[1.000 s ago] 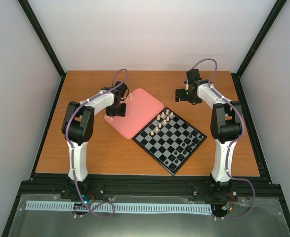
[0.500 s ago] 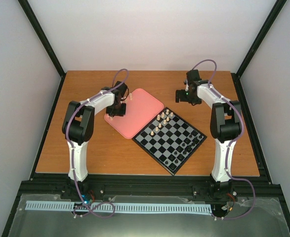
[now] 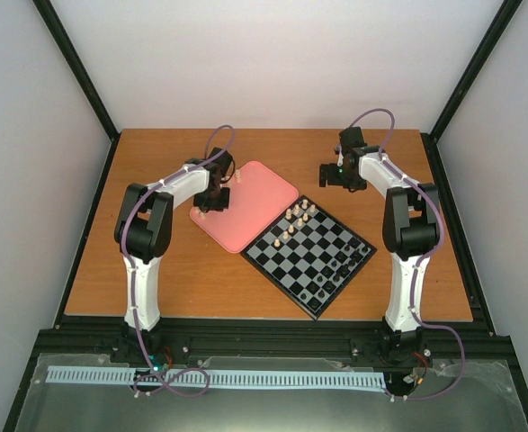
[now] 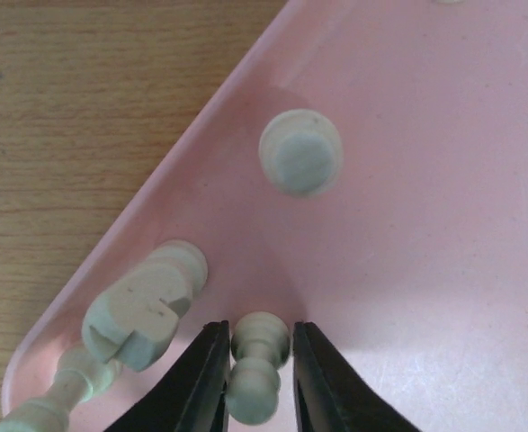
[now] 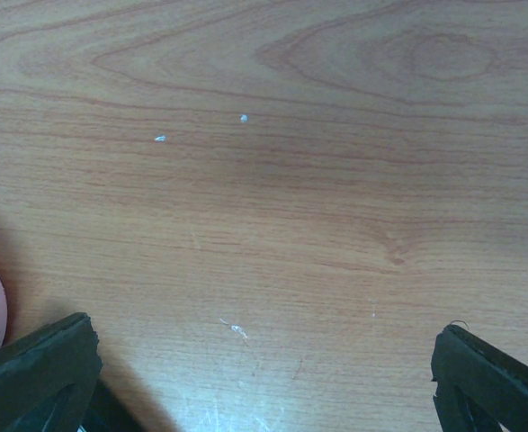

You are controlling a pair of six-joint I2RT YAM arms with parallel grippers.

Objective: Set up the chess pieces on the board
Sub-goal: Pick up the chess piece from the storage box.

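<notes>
Pink tray (image 4: 407, 225) carries the loose cream pieces. The left claw (image 4: 259, 335) grips a small pawn (image 4: 256, 369) that stands on the tray. Its jaws seem to press both sides, though the contact is hard to judge. A standing piece (image 4: 301, 153) is at 12 o'clock of the pawn and another at 10 o'clock. The right claw (image 5: 259, 333) is wide open and holds nothing, above the wooden table (image 5: 272, 180). This is the pick-up step. Next, I think, the pawn needs a straight lift, then a carry to the board (image 3: 290, 261), at 4 o'clock of the tray.
</notes>
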